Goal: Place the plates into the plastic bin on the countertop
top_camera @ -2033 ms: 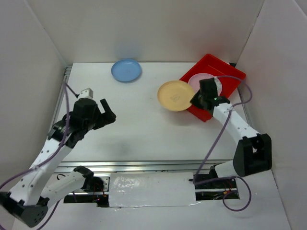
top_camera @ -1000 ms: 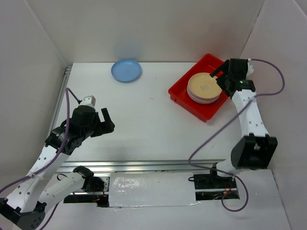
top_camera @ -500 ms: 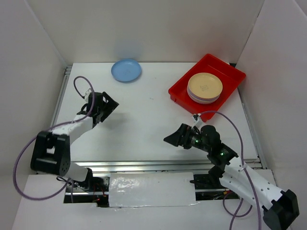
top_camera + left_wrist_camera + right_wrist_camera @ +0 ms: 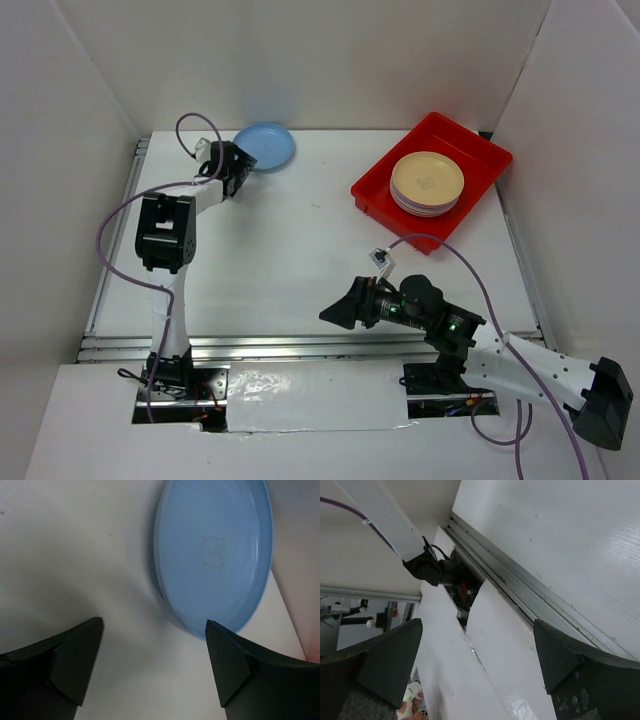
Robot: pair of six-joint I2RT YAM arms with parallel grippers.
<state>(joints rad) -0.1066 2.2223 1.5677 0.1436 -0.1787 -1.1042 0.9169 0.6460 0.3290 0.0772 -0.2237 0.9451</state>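
Note:
A pastel blue plate lies alone at the back of the white countertop. My left gripper is open right at its near-left rim. In the left wrist view the plate fills the top, and its near rim reaches down to the tip of one finger of that gripper, with nothing gripped. The red plastic bin at the back right holds a stack of plates with a cream one on top. My right gripper hangs open and empty over the front edge, far from the bin.
A metal rail runs along the countertop's front; the right wrist view looks down on that rail and a white cover panel. White walls enclose the left, back and right. Purple cables loop from both arms.
The right gripper set the cream plate on the stack in the bin, let go and swung back to the front edge. The left gripper reached to the back, up to the blue plate.

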